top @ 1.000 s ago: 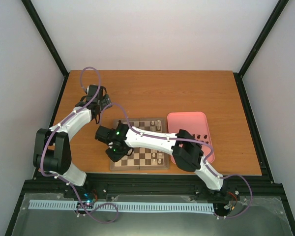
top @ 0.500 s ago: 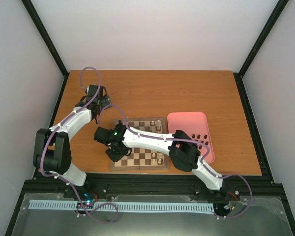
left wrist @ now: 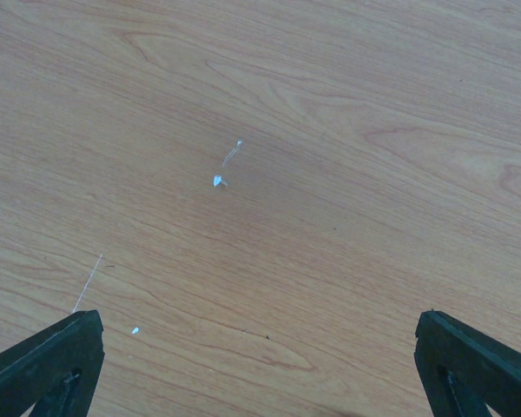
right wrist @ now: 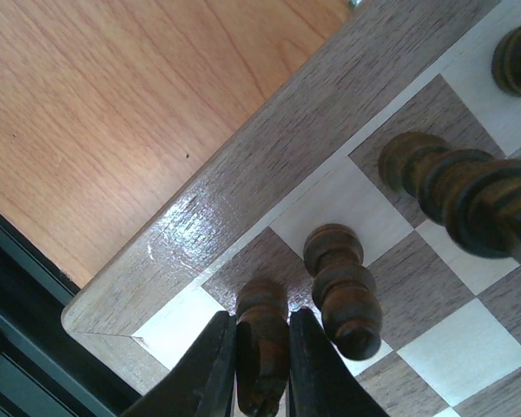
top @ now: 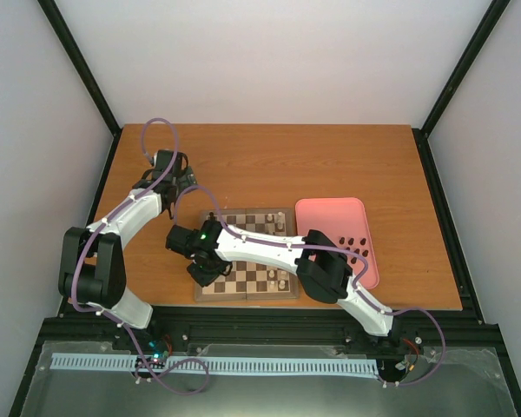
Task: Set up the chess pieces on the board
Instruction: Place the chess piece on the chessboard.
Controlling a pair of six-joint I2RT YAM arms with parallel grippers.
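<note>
Right gripper (right wrist: 260, 369) pinched narrow on a dark chess piece (right wrist: 262, 326) at the board (right wrist: 269, 165) corner; left gripper (left wrist: 256, 352) spread wide over bare wood.

Right wrist view: both fingers (right wrist: 210, 369) press the piece's sides, and it sits over the dark square next to the light corner square. I cannot tell whether its base touches. A second dark piece (right wrist: 340, 291) stands just right of the fingers, close to the held one. A taller dark piece (right wrist: 456, 187) stands further right and beyond. The board's border runs past the fingertips, with the table (right wrist: 113, 113) beyond it to the left. Top view: the pink tray (top: 330, 213) lies well right of this gripper and holds a few small dark pieces (top: 356, 241). The left gripper holds nothing between its fingers and is off the board's far left corner.
</note>
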